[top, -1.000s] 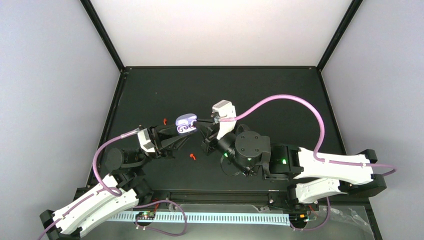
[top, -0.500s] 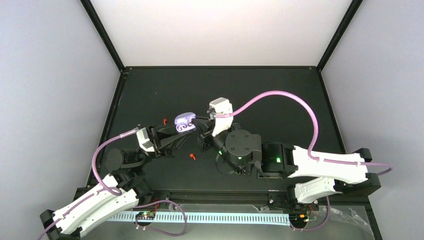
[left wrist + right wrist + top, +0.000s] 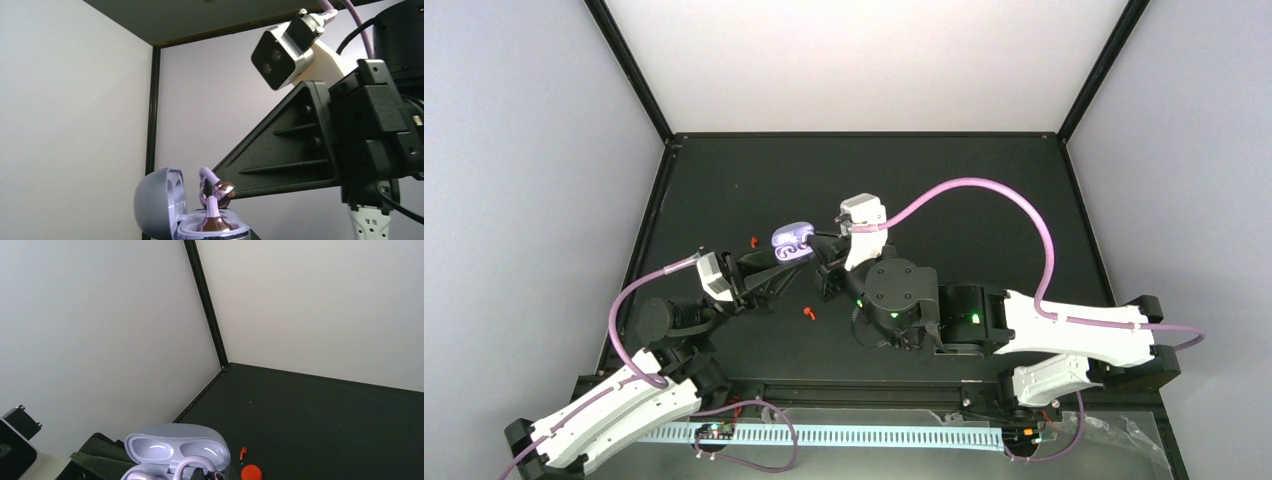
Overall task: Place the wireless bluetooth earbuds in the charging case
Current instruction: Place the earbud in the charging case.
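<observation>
The wireless bluetooth earbuds [image 3: 207, 176] come to four by my count: two lavender and two red-orange. The one charging case [image 3: 790, 240], lavender, sits left of centre in the overhead view, raised off the table [image 3: 944, 190] and clamped in my left gripper [image 3: 774, 260]. It is open: from the left wrist camera its lid stands upright on the left and its base faces up. In the overhead view its long axis runs roughly left to right. My right gripper [image 3: 814, 244] is clenched on the held lavender bud [image 3: 207, 176], directly over the open base. That bud stands close to upright, hook on top. Below it, what looks like the second lavender bud [image 3: 212, 223] lies in the base. The two red-orange buds lie on the table, one [image 3: 754, 241] just left of the case, the other [image 3: 809, 313] lower, near the right arm.
</observation>
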You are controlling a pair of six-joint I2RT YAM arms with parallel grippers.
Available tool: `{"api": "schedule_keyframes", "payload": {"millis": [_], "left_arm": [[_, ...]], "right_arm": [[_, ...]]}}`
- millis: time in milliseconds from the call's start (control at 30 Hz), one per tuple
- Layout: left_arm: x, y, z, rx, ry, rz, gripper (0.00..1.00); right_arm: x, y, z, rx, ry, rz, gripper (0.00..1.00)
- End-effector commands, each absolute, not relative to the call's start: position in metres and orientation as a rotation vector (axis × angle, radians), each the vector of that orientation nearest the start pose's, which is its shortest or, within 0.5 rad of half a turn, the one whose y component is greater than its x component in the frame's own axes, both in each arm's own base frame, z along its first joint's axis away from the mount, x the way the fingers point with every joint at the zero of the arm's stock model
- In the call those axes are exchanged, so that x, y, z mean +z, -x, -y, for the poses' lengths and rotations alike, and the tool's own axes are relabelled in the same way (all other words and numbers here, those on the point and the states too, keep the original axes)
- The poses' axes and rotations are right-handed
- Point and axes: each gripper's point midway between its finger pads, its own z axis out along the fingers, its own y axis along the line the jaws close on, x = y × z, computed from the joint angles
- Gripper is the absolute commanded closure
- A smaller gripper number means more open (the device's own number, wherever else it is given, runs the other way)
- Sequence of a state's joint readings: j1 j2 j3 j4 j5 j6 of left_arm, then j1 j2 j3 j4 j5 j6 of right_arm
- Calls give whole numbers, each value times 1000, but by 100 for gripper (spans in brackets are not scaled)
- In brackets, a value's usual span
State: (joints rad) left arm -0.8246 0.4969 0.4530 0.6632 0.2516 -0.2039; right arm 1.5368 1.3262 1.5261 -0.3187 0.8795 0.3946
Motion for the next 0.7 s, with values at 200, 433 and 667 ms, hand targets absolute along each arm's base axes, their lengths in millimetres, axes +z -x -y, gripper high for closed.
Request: {"api": "schedule_keyframes", "payload": {"millis": [200,433,667], "left_arm": [[454,-129,170,-1040,-371,-805,99],[453,-126,174,-1060,-397,-798,99],[443,-123,178,-1028,-446,-805,98]], "right_arm": [[449,-142,-363,725,302,-1705,99],[449,-145,-359,716,271,-1706,99],[473,-142,-340,796,239,-1642,99]]}}
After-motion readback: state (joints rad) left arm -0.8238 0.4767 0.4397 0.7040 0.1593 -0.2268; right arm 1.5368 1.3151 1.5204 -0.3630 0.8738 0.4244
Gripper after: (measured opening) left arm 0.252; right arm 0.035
